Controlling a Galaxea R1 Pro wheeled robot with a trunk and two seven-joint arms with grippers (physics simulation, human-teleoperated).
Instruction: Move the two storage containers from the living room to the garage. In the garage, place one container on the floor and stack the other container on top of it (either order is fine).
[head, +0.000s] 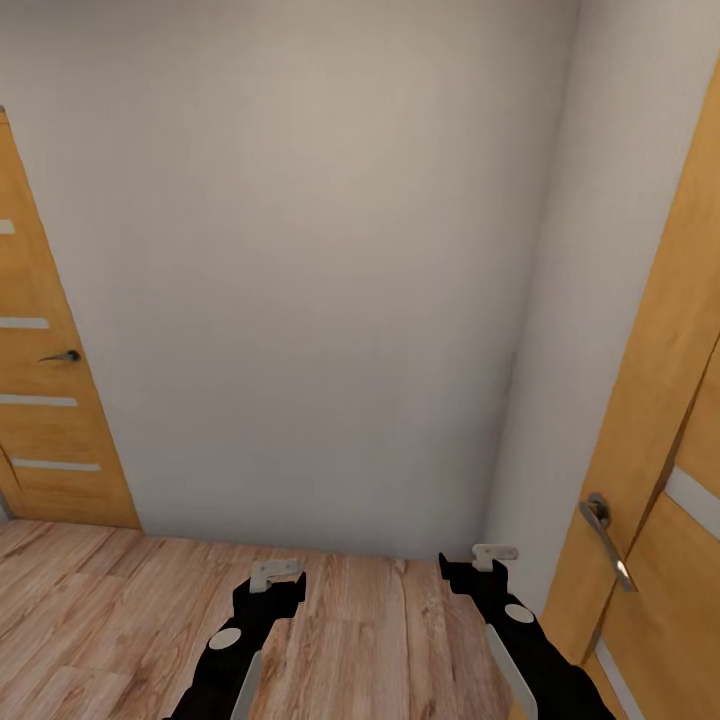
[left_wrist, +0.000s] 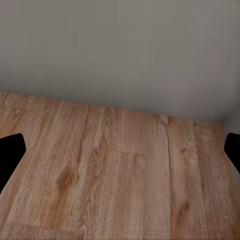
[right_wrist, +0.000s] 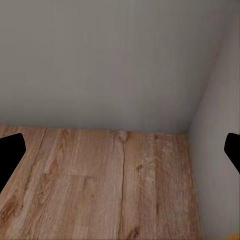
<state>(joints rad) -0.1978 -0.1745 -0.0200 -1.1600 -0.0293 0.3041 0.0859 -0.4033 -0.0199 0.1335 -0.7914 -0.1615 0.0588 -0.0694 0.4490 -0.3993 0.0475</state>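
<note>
The two storage containers are out of view, and so is the garage. My left gripper (head: 275, 572) and right gripper (head: 492, 555) hang side by side low over a light wood-plank floor (head: 120, 600), facing a corner of plain white walls (head: 320, 280). In the left wrist view the dark fingers (left_wrist: 10, 152) stand far apart at the picture's edges, with only floor planks between them, so the left gripper (left_wrist: 120, 155) is open. The right gripper (right_wrist: 120, 152) is open the same way, its fingers (right_wrist: 10, 150) wide apart and holding nothing.
A wooden door (head: 45, 420) with a dark handle (head: 62, 356) is set in the wall at the left. Close on the right stands another wooden door (head: 660, 400) with a metal lever handle (head: 605, 535), next to my right arm. The wall corner (head: 520, 350) closes the way ahead.
</note>
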